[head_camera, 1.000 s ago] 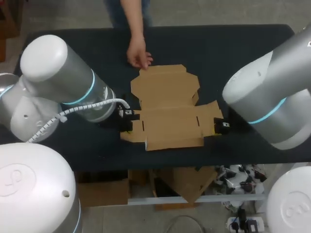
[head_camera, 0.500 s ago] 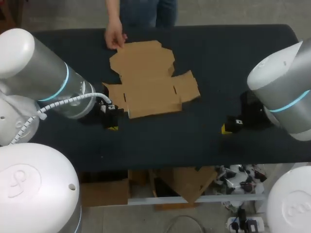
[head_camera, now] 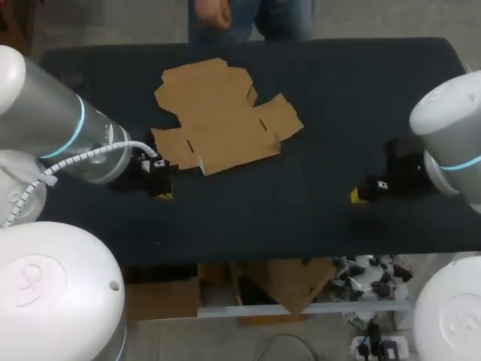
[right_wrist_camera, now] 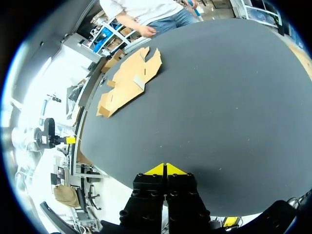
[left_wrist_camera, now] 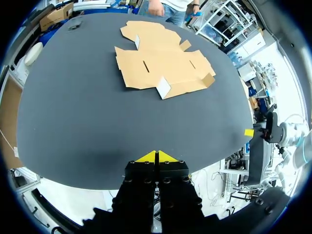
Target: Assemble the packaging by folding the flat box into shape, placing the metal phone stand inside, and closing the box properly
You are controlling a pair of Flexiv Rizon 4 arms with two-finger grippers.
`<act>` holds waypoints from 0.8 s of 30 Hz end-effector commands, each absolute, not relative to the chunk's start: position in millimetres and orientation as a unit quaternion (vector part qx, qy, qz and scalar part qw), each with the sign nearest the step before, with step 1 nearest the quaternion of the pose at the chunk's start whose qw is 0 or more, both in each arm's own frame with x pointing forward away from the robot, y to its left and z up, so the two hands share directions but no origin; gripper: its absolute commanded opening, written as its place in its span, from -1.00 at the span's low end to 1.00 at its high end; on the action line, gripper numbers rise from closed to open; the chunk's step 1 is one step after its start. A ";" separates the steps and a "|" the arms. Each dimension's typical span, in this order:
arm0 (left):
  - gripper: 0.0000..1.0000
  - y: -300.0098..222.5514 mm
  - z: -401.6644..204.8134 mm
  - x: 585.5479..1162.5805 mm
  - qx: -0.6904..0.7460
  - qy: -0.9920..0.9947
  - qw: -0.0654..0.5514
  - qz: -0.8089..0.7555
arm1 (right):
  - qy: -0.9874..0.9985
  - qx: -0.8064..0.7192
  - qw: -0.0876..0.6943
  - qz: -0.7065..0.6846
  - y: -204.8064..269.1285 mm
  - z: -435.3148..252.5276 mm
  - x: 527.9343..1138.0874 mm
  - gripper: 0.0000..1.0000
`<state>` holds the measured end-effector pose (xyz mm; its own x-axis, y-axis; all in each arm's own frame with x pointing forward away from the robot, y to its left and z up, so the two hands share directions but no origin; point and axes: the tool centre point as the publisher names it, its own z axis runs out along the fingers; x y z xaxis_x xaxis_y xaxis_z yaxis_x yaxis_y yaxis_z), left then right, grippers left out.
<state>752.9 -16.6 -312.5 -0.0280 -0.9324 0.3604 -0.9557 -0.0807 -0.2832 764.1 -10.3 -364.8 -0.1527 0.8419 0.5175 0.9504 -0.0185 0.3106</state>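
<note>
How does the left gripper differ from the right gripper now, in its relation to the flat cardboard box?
The left gripper with yellow tips sits close beside the flat brown cardboard box, not touching it; the right gripper with yellow tips is far from it, bare black table between. A white coiled cable runs toward the left gripper; none shows at the right one. Both grippers are shut and empty.
</note>
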 end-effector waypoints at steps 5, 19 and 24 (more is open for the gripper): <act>-1.00 -3.4 -305.7 751.4 0.693 -0.677 0.033 0.246 | -0.696 -0.594 0.153 -0.373 -27.9 -357.1 772.7 -1.00; 1.00 4.9 -293.2 758.1 0.675 -0.688 0.067 0.258 | -0.711 -0.577 0.158 -0.370 -44.9 -345.2 795.6 1.00; 1.00 3.1 -291.1 756.6 0.652 -0.710 0.089 0.250 | -0.720 -0.570 0.162 -0.361 -42.9 -341.8 798.4 1.00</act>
<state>751.0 0.5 -293.3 -0.1224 -0.8873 0.4447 -0.9661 0.0039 -0.2580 795.1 -39.4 -345.0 -0.2785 0.7713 0.5724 0.9361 0.0848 0.3412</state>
